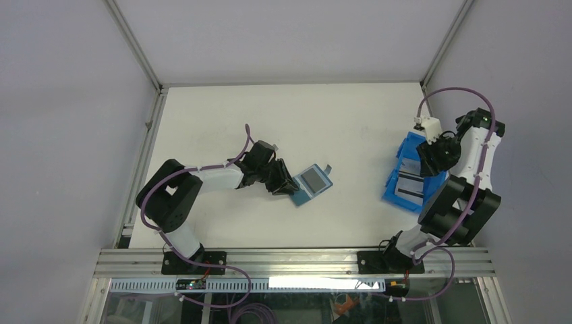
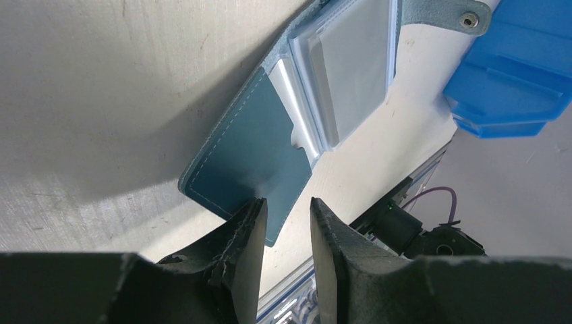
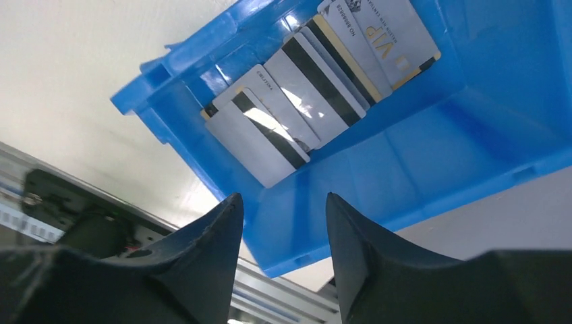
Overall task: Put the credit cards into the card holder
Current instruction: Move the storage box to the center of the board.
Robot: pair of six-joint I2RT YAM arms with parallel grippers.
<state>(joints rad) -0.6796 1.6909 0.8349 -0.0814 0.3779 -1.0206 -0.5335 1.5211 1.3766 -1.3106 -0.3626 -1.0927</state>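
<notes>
While the card holder (image 1: 311,182) lay open on the table (image 1: 351,115), the left fingers (image 2: 246,236) stood a little apart at the corner of its teal flap — seemingly pinning it down rather than pinching it. The right fingers (image 3: 216,236) hung spread and empty above the blue bin (image 3: 418,162), where the credit cards (image 3: 297,101) lay fanned. None had reached the grey pockets — every card was left to move.

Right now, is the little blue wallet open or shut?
Open. The card holder lies spread on the table, its clear grey pockets facing up and its snap tab undone.
</notes>
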